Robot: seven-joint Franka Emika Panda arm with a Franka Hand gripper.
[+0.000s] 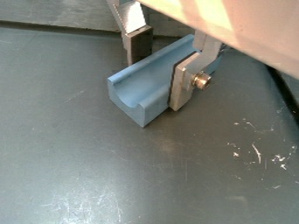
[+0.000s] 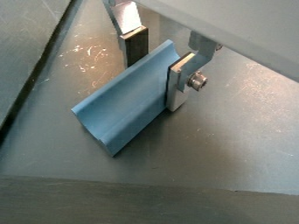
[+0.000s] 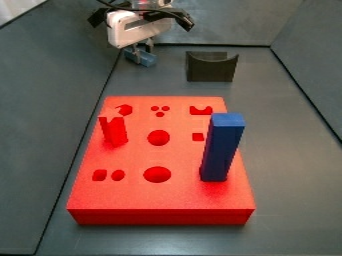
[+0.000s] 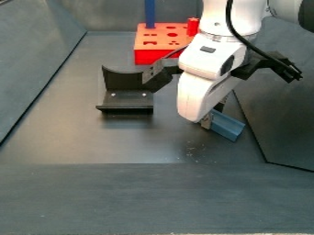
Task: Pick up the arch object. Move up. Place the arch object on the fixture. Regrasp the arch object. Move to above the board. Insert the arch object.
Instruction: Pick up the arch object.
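The dark grey bench (image 3: 287, 110) carries everything, and the board (image 3: 167, 160) is the landmark on it: a big bright-red square slab with round, square and arch-shaped holes in its top. A tall blue pillar (image 3: 222, 147) stands upright in the board near one edge, and a short red peg (image 3: 114, 130) stands upright near the opposite edge. In a side view the pillar shows only as a thin blue post (image 4: 149, 13) rising from the board (image 4: 161, 41).

The white robot arm (image 4: 218, 55) reaches down to the bench well apart from the board, beyond the side that has the arch-shaped hole.

The fixture (image 3: 210, 66), a dark block with a curved notch in its top, sits on the bench clear of the board, past that same side; in a side view its base plate and upright bracket (image 4: 127, 89) lie to the left of the arm.

The hand (image 1: 165, 59) is low over the bench, farther from the board than the fixture, and its flat silver fingers (image 2: 181, 81) are closing around the arch object (image 1: 149, 83). This pale grey-blue elongated block (image 4: 229, 126) rests on the bench, one finger beside its outer face and the other on the opposite side. In both side views it shows just below the hand (image 3: 140, 56), apart from the fixture and from the board
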